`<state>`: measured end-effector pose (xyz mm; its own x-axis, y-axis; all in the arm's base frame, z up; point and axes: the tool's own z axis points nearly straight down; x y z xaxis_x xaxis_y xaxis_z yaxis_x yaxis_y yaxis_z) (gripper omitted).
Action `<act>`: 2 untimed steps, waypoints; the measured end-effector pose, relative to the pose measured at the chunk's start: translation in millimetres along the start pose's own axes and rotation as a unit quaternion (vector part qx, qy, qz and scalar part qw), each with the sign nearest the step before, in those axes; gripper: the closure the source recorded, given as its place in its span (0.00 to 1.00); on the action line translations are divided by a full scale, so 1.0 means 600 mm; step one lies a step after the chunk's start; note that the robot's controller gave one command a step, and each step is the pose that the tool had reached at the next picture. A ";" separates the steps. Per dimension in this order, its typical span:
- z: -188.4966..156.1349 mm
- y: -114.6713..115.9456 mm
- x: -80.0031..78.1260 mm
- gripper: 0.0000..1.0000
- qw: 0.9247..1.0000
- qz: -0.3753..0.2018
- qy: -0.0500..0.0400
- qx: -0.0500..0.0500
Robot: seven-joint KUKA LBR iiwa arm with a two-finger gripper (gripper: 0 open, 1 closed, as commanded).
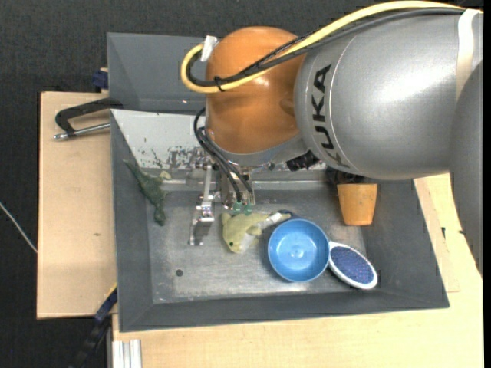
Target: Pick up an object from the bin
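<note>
Five loose things lying across bin [126,267] floor, blue bowl touching brush, probably hampering single picks; hanging low over mid-floor, claw [219,217], spread impossible to tell, just beside pale yellow lump [238,234], likeliest pick, lying slantwise at centre, long axis pointing toward orange cup [357,203].

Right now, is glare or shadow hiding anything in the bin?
Camera view: bright glare on the bin's back-left wall and on the silver arm link; the arm's shadow darkens the corner behind the orange cup; the blue bowl and green toy animal are evenly lit.
</note>
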<state>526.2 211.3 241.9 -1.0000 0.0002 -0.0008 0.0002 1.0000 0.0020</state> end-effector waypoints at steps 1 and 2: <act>0.166 -0.094 -0.055 0.00 1.000 -0.007 0.003 0.003; 0.274 -0.194 -0.060 0.00 0.998 -0.062 0.003 0.002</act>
<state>562.2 94.9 77.0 -0.9924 -0.1230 0.0058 -0.1230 0.9924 -0.0023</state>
